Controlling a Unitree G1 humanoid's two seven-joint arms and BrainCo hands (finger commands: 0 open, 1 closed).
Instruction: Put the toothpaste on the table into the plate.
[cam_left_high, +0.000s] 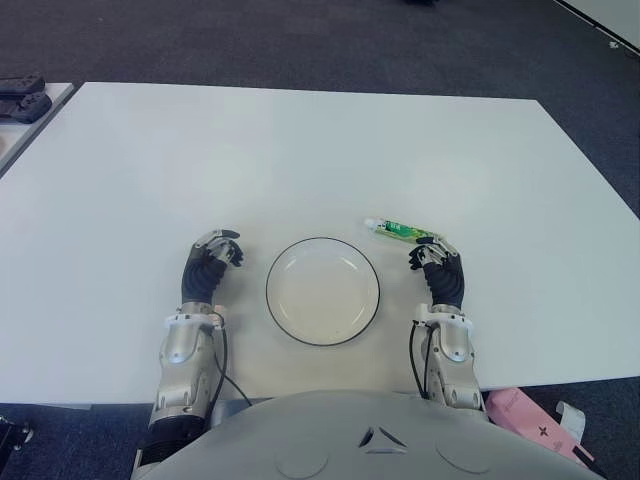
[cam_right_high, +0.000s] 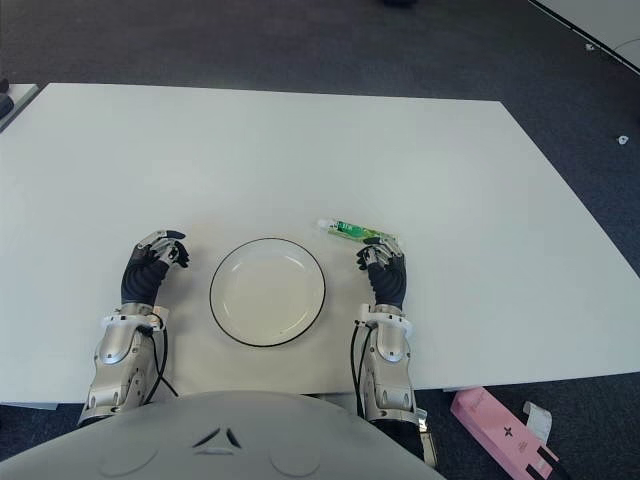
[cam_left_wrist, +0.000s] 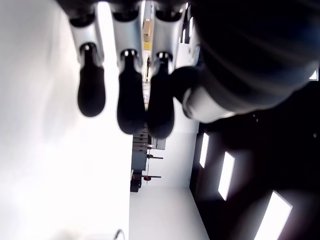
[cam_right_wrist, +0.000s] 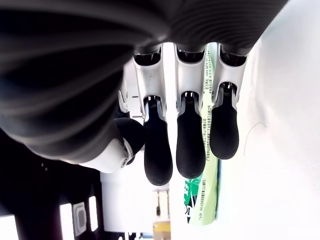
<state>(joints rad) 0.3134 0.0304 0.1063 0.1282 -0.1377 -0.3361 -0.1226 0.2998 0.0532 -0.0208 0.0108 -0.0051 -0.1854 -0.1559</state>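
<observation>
A green and white toothpaste tube (cam_left_high: 401, 230) lies flat on the white table (cam_left_high: 300, 150), just right of the far side of the plate. The white plate (cam_left_high: 322, 290) with a dark rim sits empty between my two hands. My right hand (cam_left_high: 434, 256) is right of the plate, its fingertips at the tube's near end. In the right wrist view the fingers (cam_right_wrist: 190, 145) hang relaxed in front of the tube (cam_right_wrist: 200, 205) and do not close on it. My left hand (cam_left_high: 214, 255) shows left of the plate, fingers loosely bent and holding nothing.
A pink box (cam_left_high: 527, 417) lies on the floor past the table's near edge, to my right. Black objects (cam_left_high: 20, 97) sit on a second table at the far left. Dark carpet surrounds the table.
</observation>
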